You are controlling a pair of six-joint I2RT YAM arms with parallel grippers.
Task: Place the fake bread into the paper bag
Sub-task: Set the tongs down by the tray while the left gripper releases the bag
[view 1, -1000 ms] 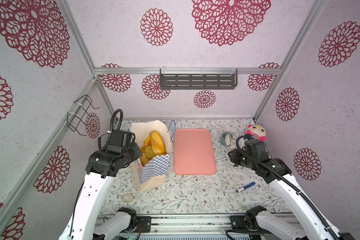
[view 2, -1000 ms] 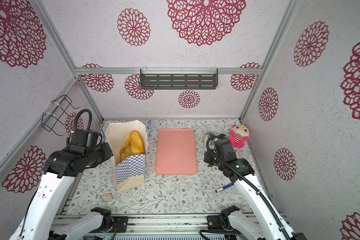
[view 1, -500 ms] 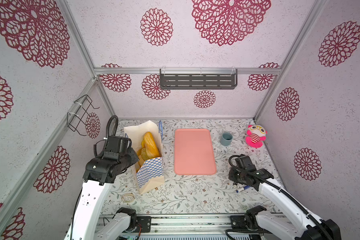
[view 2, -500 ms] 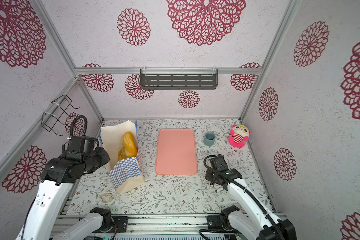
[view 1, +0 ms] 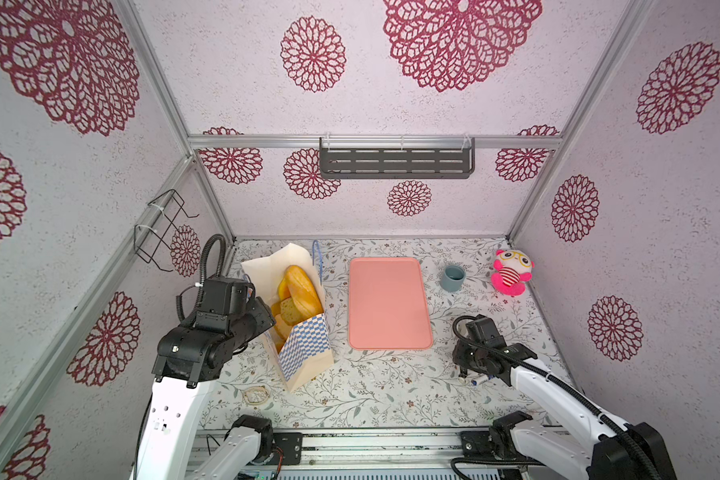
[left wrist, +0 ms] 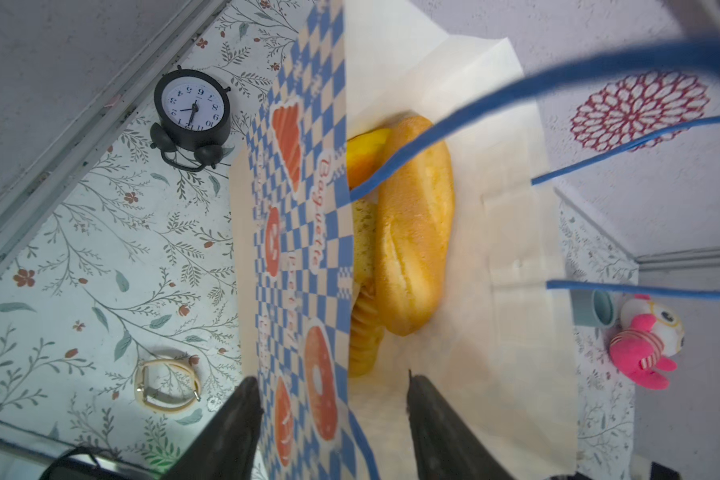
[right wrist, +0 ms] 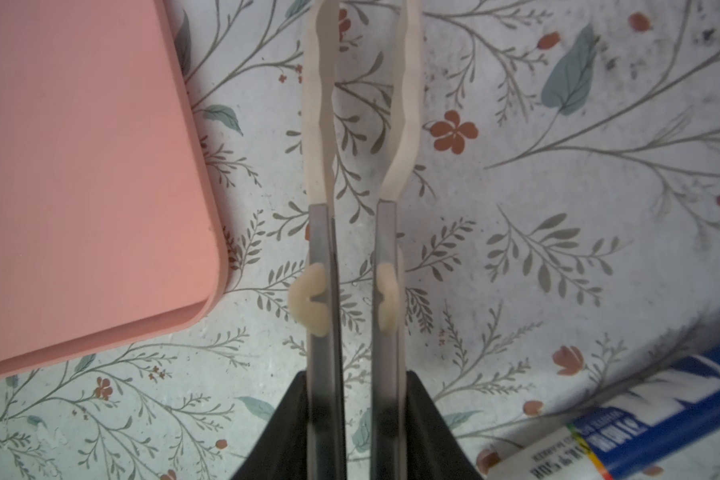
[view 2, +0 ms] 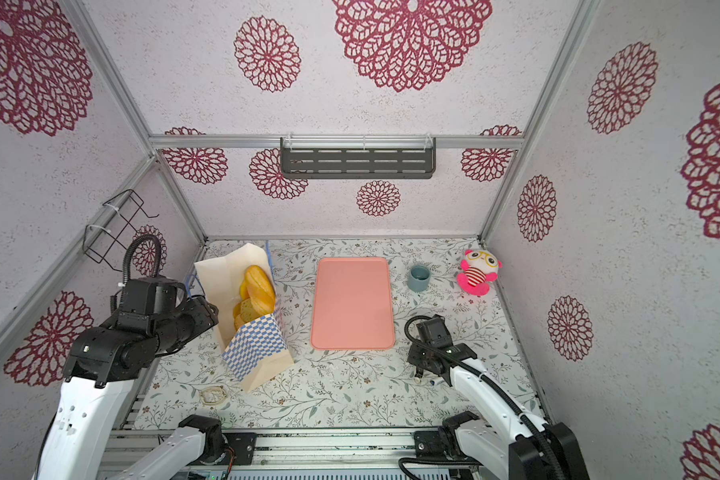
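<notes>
The paper bag (view 1: 304, 353) (view 2: 254, 349) stands upright at the table's left, cream with a blue-and-white checkered band (left wrist: 300, 249). Inside it lies the fake bread (view 1: 302, 289) (view 2: 260, 286): a long golden loaf (left wrist: 412, 228) over a speckled slice and a ridged roll. My left gripper (view 1: 265, 316) (left wrist: 333, 382) is open, its fingers either side of the bag's checkered wall without pinching it. My right gripper (view 1: 470, 361) (right wrist: 355, 374) hangs low near the tray's front right corner, shut on metal tongs (right wrist: 323, 249) whose cream tips are empty.
A pink tray (view 1: 387, 303) (right wrist: 80, 166) lies mid-table. Behind it on the right are a grey-blue cup (view 1: 452, 277) and a pink plush toy (view 1: 512, 272). A blue marker (right wrist: 641, 415) lies beside the right gripper. A black clock (left wrist: 192, 110) and a watch (view 1: 256, 395) sit by the bag.
My left gripper has opened and let go of the bag's edge. My right arm has drawn back from the cup toward the table's front and lowered, still holding the tongs.
</notes>
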